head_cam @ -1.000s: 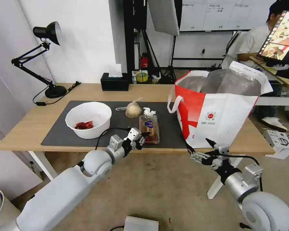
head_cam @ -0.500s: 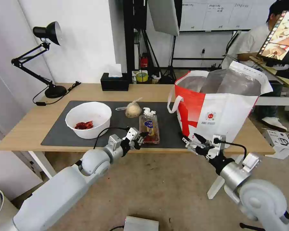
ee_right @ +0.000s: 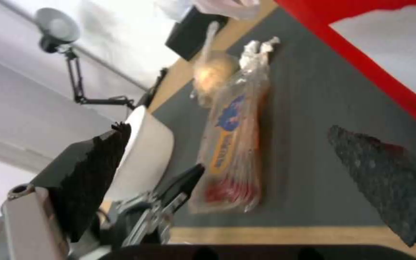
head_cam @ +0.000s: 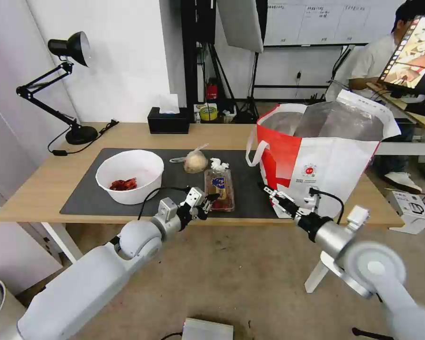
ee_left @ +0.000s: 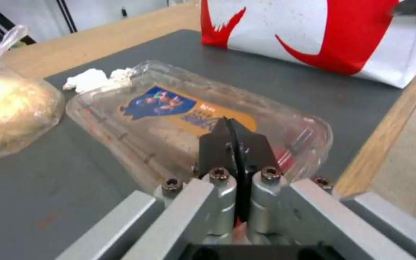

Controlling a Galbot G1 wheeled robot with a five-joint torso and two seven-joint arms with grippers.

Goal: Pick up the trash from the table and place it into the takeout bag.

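Currently positioned at the near end of the clear hinged food box (head_cam: 220, 189): left gripper (head_cam: 211, 198), jaws clenched with the two black tips pressed together and resting at the box's near rim, nothing visibly between them. Located over the near counter (head_cam: 42, 189) edge, between the box and the takeout bag (head_cam: 316, 160): right gripper (head_cam: 270, 193), jaws released and spread wide. Lying lengthwise on the dark grey mat (head_cam: 87, 189): the box, with a small crumpled tissue (head_cam: 218, 164) touching its far end. Just beyond and to the left: knotted clear bag with beige lump (head_cam: 195, 161). Further left on the mat: white bowl (head_cam: 130, 175) holding red scraps (head_cam: 123, 184). Standing upright at the mat's right end: takeout bag, mouth open, foil lining showing.
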